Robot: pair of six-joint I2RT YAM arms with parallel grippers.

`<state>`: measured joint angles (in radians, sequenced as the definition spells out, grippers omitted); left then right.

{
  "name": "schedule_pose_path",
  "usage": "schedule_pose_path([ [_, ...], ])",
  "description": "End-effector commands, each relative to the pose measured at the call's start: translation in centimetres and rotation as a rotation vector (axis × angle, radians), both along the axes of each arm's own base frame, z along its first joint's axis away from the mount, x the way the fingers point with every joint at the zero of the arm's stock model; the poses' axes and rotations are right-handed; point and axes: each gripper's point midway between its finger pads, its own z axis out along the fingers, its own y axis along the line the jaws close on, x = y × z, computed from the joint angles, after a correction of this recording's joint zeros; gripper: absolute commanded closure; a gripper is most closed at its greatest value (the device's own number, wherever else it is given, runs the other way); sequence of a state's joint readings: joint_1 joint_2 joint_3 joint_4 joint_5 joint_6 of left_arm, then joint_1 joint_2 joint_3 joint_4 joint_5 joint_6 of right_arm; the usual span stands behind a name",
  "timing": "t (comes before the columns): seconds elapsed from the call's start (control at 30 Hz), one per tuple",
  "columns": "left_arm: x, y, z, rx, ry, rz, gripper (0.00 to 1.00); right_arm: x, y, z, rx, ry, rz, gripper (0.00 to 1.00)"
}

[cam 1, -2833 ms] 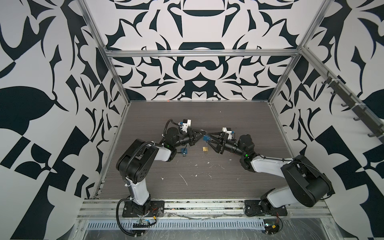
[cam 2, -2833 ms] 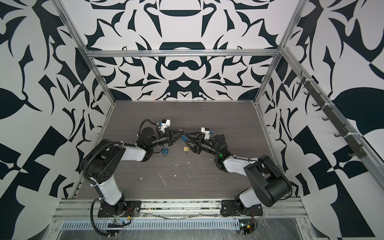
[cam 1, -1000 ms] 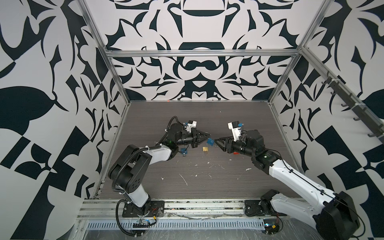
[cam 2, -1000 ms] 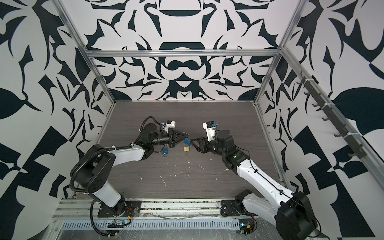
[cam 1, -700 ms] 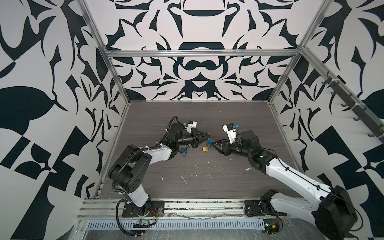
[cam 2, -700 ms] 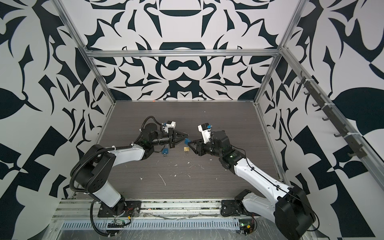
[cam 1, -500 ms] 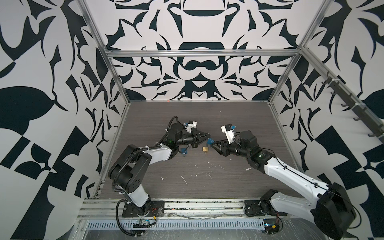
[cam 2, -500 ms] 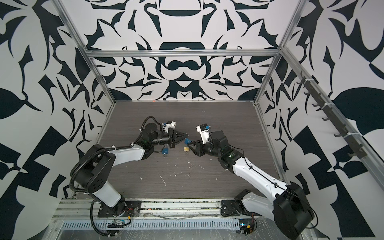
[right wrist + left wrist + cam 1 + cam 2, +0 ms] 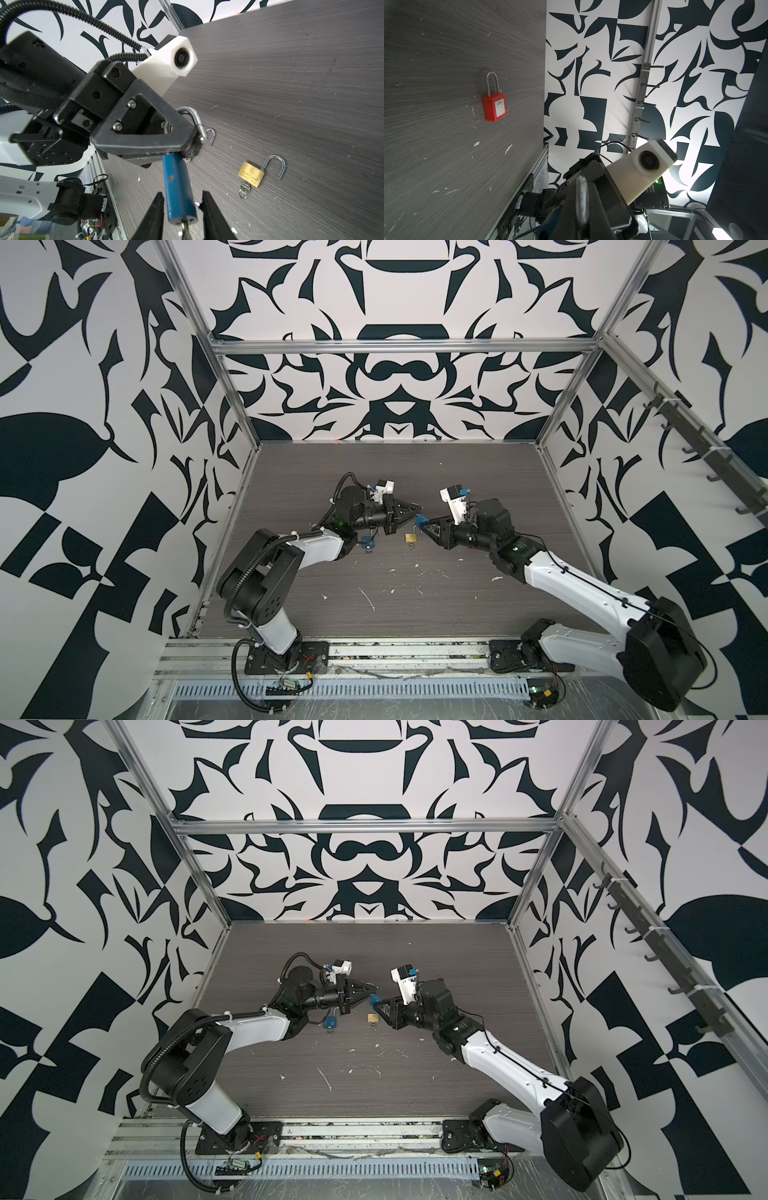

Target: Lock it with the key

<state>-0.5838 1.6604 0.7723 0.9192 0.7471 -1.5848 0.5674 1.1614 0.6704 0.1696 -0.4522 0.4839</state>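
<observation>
Now the left gripper [image 9: 190,148] pinches the top of the blue lock [image 9: 178,187], in the air over the middle of the worktop [image 9: 291,83]. The right gripper [image 9: 182,195] is spread, one finger each side, not touching. It should close slowly and straight, so nothing twists.

In a top view we log the left arm [image 9: 316,547] folded low at frame left, its forearm reaching toward centre. The left gripper [image 9: 414,512] is clamped tight on the blue padlock [image 9: 178,187]. The right arm [image 9: 577,587] stretches from lower right to centre. The right gripper [image 9: 182,195] has its jaws parted astride the padlock body, with a gap on one side.
</observation>
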Motion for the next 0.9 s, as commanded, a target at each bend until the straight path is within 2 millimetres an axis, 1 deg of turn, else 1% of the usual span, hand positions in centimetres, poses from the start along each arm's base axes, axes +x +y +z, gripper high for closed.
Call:
schedule_pose_path([
  [0.0, -0.2, -0.4, 1.6, -0.045, -0.042, -0.026, 1.00, 0.6, 0.7, 3.4, 0.058, -0.083, 0.008, 0.69],
  [0.17, -0.2, -0.6, 1.4, -0.046, -0.037, -0.034, 1.00, 0.8, 0.9, 3.3, 0.057, -0.077, 0.012, 0.71],
  [0.27, -0.2, -0.6, 1.3, -0.044, -0.035, -0.035, 1.00, 0.8, 1.0, 3.2, 0.054, -0.071, 0.014, 0.74],
  [0.43, -0.1, -0.6, 1.0, -0.042, -0.030, -0.031, 1.00, 0.8, 1.1, 3.1, 0.060, -0.062, 0.020, 0.85],
  [0.5, 0.0, -0.7, 0.9, -0.041, -0.029, -0.031, 1.00, 0.8, 1.1, 3.0, 0.063, -0.057, 0.017, 0.91],
  [0.53, 0.1, -0.7, 0.8, -0.039, -0.031, -0.028, 1.00, 0.8, 1.1, 3.1, 0.067, -0.054, 0.015, 0.95],
  [0.57, 0.1, -0.7, 0.7, -0.036, -0.045, -0.032, 0.86, 0.8, 1.1, 3.0, 0.071, -0.044, 0.014, 1.00],
  [0.6, 0.4, -0.5, 0.7, -0.030, -0.056, -0.030, 0.65, 0.8, 1.0, 3.0, 0.078, -0.027, 0.010, 1.00],
  [0.63, 0.7, 0.0, 0.8, -0.026, -0.077, -0.017, 0.47, 0.8, 0.8, 2.9, 0.089, 0.000, 0.009, 1.00],
  [0.67, 1.2, 0.7, 0.9, -0.019, -0.107, 0.006, 0.31, 0.9, 0.5, 2.9, 0.116, 0.043, 0.006, 1.00],
  [0.7, 1.8, 1.5, 0.9, -0.005, -0.131, 0.027, 0.23, 1.3, 0.0, 2.9, 0.148, 0.090, -0.001, 1.00],
  [0.73, 2.4, 2.6, 0.9, 0.021, -0.165, 0.051, 0.02, 1.4, -0.3, 3.1, 0.209, 0.169, 0.009, 1.00],
  [0.77, 3.1, 3.8, 1.0, 0.050, -0.204, 0.081, 0.01, 1.3, -0.5, 3.5, 0.275, 0.240, 0.038, 1.00],
  [0.87, 4.5, 6.6, 1.1, 0.157, -0.342, 0.148, 0.01, 0.6, -0.2, 5.5, 0.434, 0.378, 0.121, 1.00],
])
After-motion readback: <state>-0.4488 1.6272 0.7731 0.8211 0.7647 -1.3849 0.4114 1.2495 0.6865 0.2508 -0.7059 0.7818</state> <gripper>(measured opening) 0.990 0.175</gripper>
